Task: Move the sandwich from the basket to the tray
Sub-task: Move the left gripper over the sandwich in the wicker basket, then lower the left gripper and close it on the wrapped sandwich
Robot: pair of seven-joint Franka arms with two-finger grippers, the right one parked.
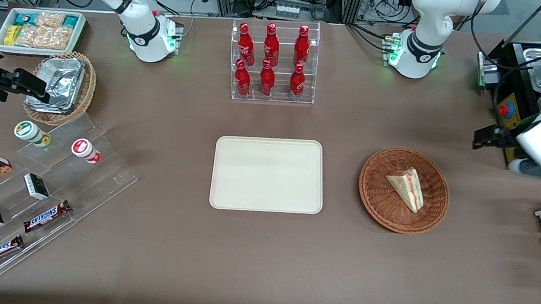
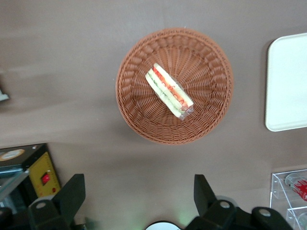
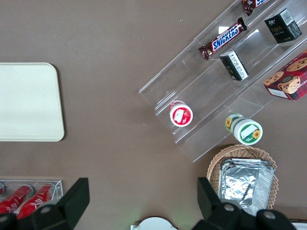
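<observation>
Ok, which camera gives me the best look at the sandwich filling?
The left wrist view: the sandwich lies in the basket with its red and green cut edge facing that camera. The open pincer hangs above the table beside the basket. The front view shows mostly bread; the right wrist view misses it.

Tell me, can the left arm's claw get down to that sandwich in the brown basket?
Probably yes. The gripper hangs open above the table beside the basket, and the sandwich lies uncovered in its middle with nothing over it.
</observation>
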